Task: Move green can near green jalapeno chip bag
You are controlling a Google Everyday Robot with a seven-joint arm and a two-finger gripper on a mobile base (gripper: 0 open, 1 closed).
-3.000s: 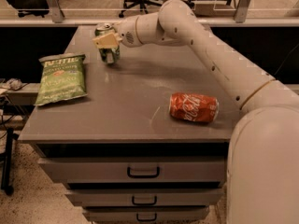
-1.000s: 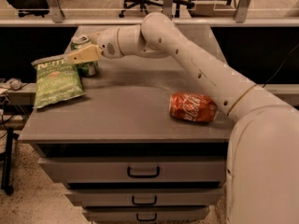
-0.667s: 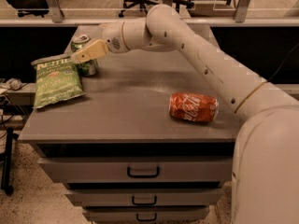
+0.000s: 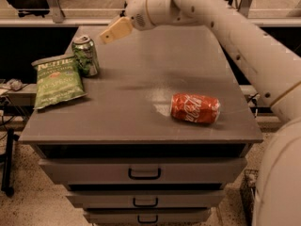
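Observation:
The green can (image 4: pixel 86 55) stands upright on the grey cabinet top (image 4: pixel 141 79) at the left, right beside the top right corner of the green jalapeno chip bag (image 4: pixel 57 80), which lies flat at the left edge. My gripper (image 4: pixel 114 31) hangs above and to the right of the can, clear of it and holding nothing. The arm reaches in from the upper right.
A red Coca-Cola can (image 4: pixel 195 108) lies on its side at the right front of the cabinet top. Drawers (image 4: pixel 144 173) with dark handles are below the top. Office chairs and a railing stand behind the cabinet.
The gripper has let go of the green can beside the chip bag and has pulled up and to the right, away from it. The can stays standing.

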